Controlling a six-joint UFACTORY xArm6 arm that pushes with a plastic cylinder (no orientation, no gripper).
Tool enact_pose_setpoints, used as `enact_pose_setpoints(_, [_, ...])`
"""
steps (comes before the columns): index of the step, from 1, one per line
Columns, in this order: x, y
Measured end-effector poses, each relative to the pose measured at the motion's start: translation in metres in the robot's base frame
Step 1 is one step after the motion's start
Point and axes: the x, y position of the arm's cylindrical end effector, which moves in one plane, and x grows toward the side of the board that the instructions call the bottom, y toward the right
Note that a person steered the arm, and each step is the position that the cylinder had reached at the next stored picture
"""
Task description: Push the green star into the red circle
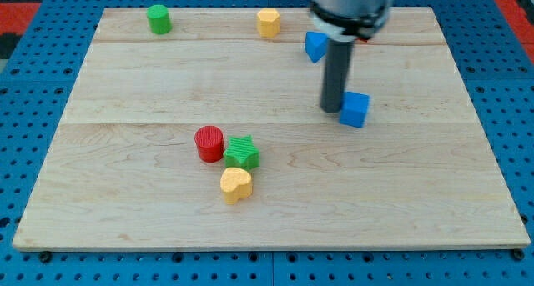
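Nearest: yellow heart (236,184) touches the green star (242,153), which sits just right of the red circle (209,143), about touching. My tip (332,109) is a bare rod, nothing to clench, parked beside the blue cube (355,109), well apart. Best approach: swing to the star's right side, push left, avoid the heart.

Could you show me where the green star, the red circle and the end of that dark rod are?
green star (241,153): camera view, on its ridged top face.
red circle (209,142): camera view, middle of the cylinder.
my tip (333,110): camera view, rod's very end, beside the blue cube (355,109).
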Motion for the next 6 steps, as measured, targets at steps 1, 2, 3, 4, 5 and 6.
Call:
enact_pose_setpoints(1, [0.004,0.020])
enact_pose_setpoints(2, [0.072,-0.004])
enact_pose_setpoints(3, [0.155,-0.022])
enact_pose_setpoints(4, [0.152,-0.108])
enact_pose_setpoints(5, [0.099,-0.136])
enact_pose_setpoints(6, [0.065,-0.186])
